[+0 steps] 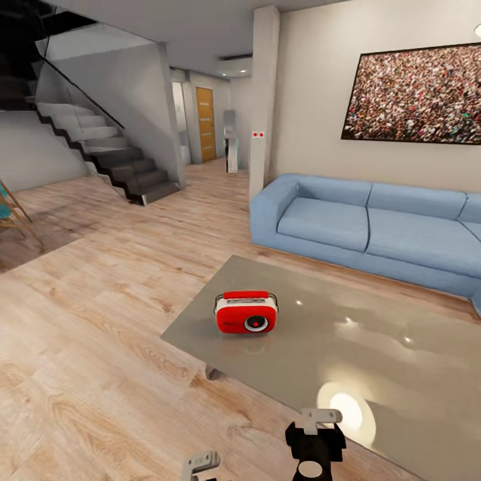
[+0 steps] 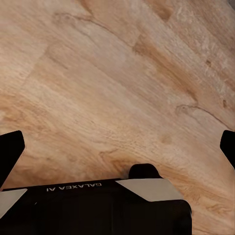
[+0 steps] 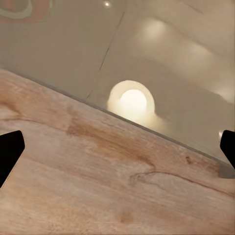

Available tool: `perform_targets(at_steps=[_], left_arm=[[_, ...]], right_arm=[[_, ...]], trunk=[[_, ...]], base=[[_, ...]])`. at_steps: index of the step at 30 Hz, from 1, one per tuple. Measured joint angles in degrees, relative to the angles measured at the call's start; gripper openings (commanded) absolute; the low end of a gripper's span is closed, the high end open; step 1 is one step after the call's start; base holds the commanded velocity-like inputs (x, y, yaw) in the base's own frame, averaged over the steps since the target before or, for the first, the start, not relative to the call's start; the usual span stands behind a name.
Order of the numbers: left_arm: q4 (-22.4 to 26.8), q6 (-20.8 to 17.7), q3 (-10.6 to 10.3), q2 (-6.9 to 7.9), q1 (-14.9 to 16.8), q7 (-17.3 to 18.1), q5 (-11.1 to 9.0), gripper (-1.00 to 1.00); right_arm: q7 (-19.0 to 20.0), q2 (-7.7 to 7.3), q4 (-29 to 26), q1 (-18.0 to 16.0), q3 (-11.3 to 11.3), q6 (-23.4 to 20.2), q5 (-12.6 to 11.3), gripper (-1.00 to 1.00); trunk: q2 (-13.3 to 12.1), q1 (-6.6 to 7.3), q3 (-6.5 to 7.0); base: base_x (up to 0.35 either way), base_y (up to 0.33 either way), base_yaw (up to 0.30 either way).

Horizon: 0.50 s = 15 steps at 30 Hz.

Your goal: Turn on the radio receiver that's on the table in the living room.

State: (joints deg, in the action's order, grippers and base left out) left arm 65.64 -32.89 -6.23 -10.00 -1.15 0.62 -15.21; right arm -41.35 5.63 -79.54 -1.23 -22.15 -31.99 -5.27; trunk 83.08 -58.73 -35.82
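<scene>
Approach step, reach not yet begun. Radio receiver (image 1: 246, 312) upright on near-left part of the table (image 1: 374, 347), dial facing robot. Left gripper (image 2: 117, 147) and right gripper (image 3: 117, 147) both wide, empty, low over floor. Next: close in, extend an arm to the radio.

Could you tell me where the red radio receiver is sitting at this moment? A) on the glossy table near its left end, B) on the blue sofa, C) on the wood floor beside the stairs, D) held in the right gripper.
A: in the head view the radio receiver stands upright on the table, near the end facing the stairs, with the sofa behind it and nothing touching it.
</scene>
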Motion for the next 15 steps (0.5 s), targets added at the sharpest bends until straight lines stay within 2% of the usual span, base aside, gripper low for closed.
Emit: perform_targets(at_steps=[15], left_arm=[[0.02, 0.01, -0.01, 0.0, 0.0, 0.0, 0.0, 1.0]], right_arm=[[0.22, 0.0, 0.0, 0.0, 0.0, 0.0, 0.0, 1.0]], trunk=[[0.0, 0.0, 0.0]], base=[[0.002, 0.0, 0.005]])
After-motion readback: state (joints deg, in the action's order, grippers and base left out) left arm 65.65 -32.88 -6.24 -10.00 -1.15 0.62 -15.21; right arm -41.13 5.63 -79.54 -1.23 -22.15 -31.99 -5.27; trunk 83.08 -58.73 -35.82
